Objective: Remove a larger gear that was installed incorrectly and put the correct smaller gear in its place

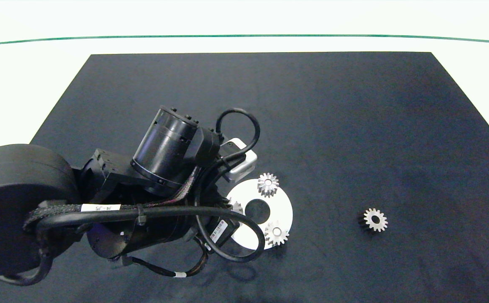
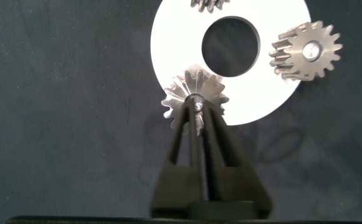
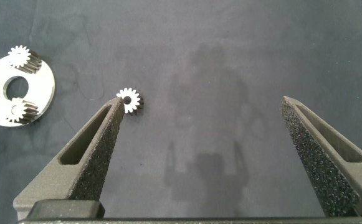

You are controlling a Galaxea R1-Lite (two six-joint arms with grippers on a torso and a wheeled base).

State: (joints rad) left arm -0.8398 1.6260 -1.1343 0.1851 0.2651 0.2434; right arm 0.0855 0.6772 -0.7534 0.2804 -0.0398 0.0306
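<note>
The left gripper (image 2: 196,109) is over a gear (image 2: 193,96) at the near edge of the white disc (image 1: 284,210); two more gears (image 1: 268,184) (image 1: 276,233) stand on that disc. Well apart on the dark mat (image 1: 354,126) lies the lone gear (image 1: 374,219). The right gripper (image 3: 209,106) hangs wide open, empty.

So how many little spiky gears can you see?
4. Two sit on the white disc: one at its far edge, one at its near edge. The left hand is over a third at the disc's edge. One lies alone on the mat.
</note>
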